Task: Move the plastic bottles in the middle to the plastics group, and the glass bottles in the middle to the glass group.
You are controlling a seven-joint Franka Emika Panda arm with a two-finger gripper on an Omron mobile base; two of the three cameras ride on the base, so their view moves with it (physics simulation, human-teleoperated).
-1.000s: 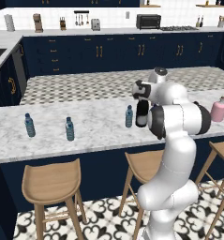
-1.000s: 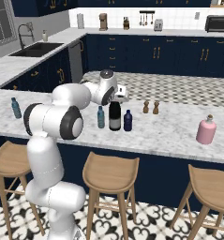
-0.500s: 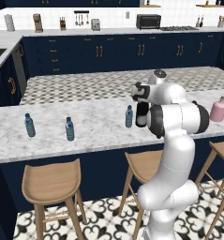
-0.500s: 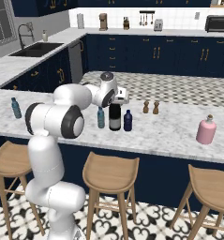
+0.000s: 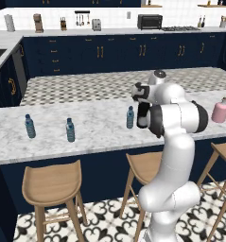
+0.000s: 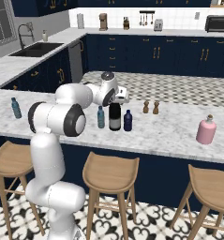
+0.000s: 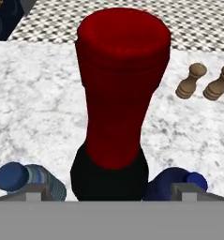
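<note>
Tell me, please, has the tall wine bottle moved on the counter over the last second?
No. The wine bottle stands between the water bottle and the navy bottle, as before.

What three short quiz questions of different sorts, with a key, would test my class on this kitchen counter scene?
1. True or false: the pink bottle stands touching the wine bottle.
2. Which bottle stands between the water bottle and the navy bottle? A pink, B wine, C none.
3. Fill in: two wooden ___ stand behind the middle bottles.

Key: 1 false, it stands far off along the counter. 2 B. 3 grinders. The gripper hangs over the wine bottle's red top.
</note>
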